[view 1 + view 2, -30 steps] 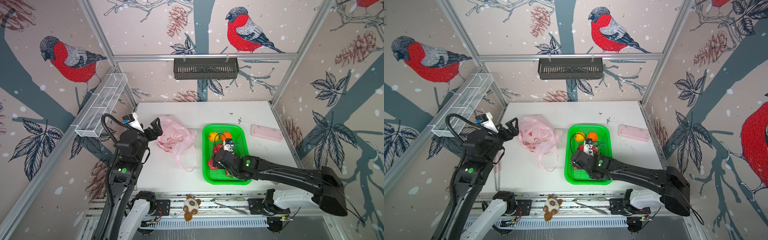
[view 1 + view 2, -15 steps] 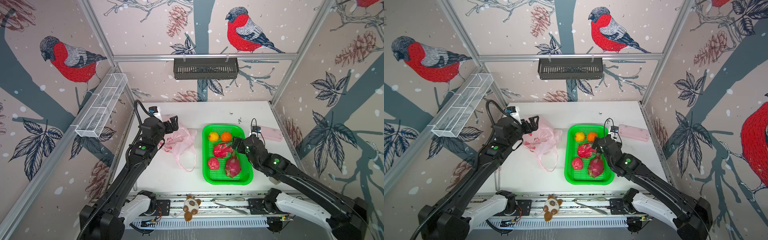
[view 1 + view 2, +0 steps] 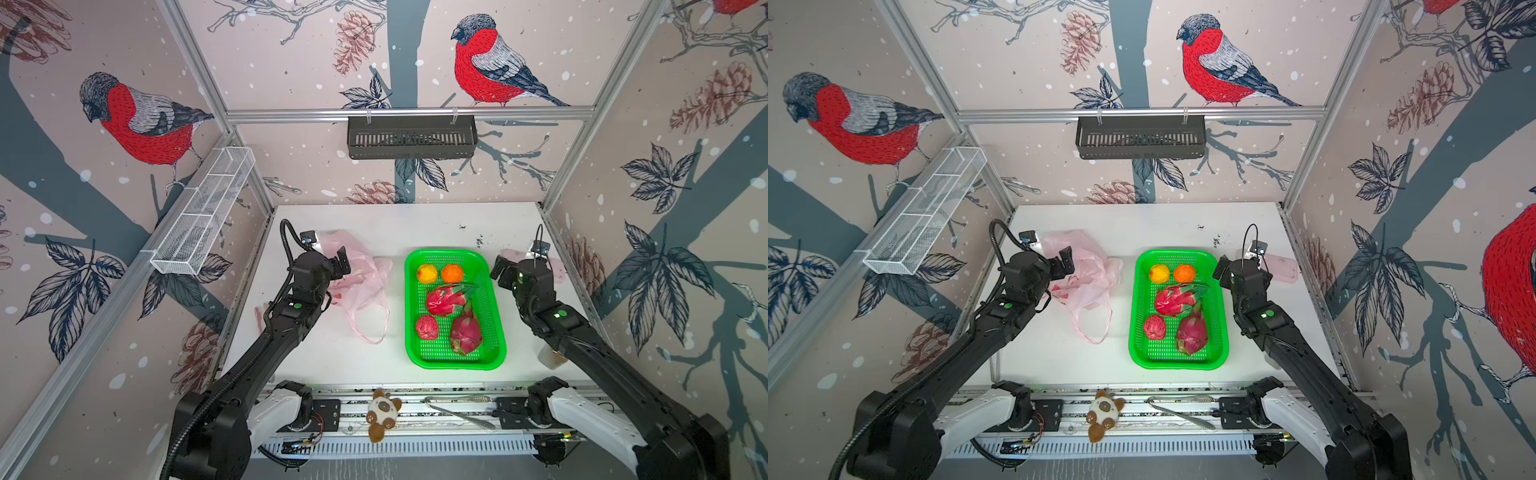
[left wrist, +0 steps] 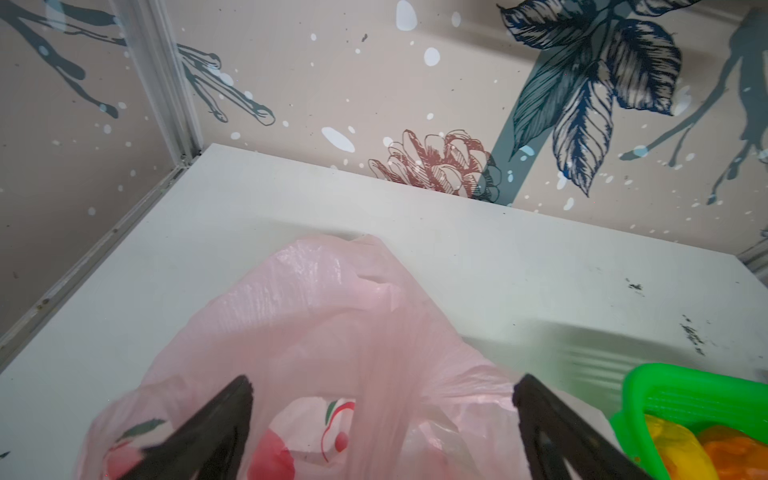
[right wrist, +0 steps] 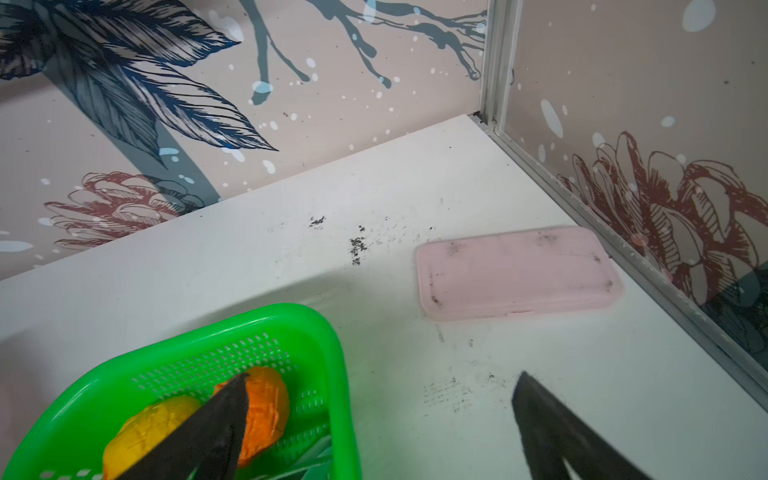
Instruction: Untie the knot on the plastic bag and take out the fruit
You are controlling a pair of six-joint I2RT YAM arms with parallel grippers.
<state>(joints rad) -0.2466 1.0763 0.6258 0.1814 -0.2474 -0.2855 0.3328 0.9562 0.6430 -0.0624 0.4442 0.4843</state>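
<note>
The pale pink plastic bag (image 3: 365, 270) (image 3: 1096, 270) (image 4: 332, 307) lies crumpled and slack on the left of the table, with a handle loop (image 3: 370, 328) loose toward the front. The knot is not in view. The fruit lies in a green basket (image 3: 496, 328) (image 3: 1221, 332): a yellow ball (image 3: 427, 274), an orange ball (image 3: 451, 274) (image 5: 266, 407), two dragon fruits (image 3: 441, 300) (image 3: 466, 333) and a red bumpy ball (image 3: 427, 327). My left gripper (image 3: 337, 266) (image 4: 384, 382) hangs open over the bag. My right gripper (image 3: 503, 272) (image 5: 383, 377) stands open and empty beside the basket's far right corner.
A flat pink case (image 5: 517, 272) (image 3: 1283, 268) lies by the right wall behind the right arm. A small cup (image 3: 550, 358) stands near the front right. A black basket (image 3: 411, 137) and a white wire rack (image 3: 203, 212) hang on the walls. A plush toy (image 3: 384, 413) sits on the front rail.
My right gripper has come out of the basket to its right side, and all the fruit now shows there. My left gripper has moved from the table's left edge to above the bag.
</note>
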